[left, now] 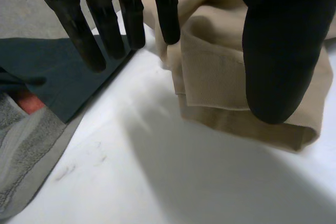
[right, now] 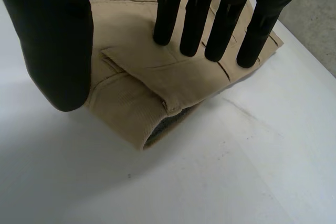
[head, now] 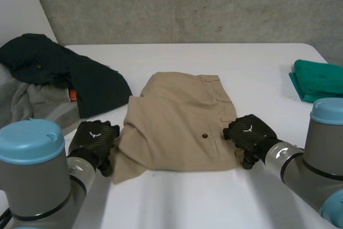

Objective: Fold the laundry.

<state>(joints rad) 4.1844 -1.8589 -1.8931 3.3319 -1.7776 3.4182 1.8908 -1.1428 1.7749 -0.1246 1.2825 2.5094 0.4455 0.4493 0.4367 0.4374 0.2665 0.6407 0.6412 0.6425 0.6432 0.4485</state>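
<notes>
- Trousers (head: 177, 122), tan, lie folded flat at the middle of the white bench (head: 214, 197), with a pocket button facing up.
- We find the left robot hand (head: 94, 139) at the near left corner of the trousers. Its fingers are straight and spread beside the cloth edge. Its thumb hangs over the folded corner, apart from the fingers, and pinches nothing.
- We find the right robot hand (head: 249, 132) at the near right corner. Its fingers are straight and spread over the folded cloth, with the thumb apart. We cannot tell whether the fingertips touch the cloth.
- A dark garment (head: 64, 73) lies over a grey towel (head: 37, 105) on the bench's left side.
- A green cloth (head: 319, 81) lies folded at the right edge.
</notes>
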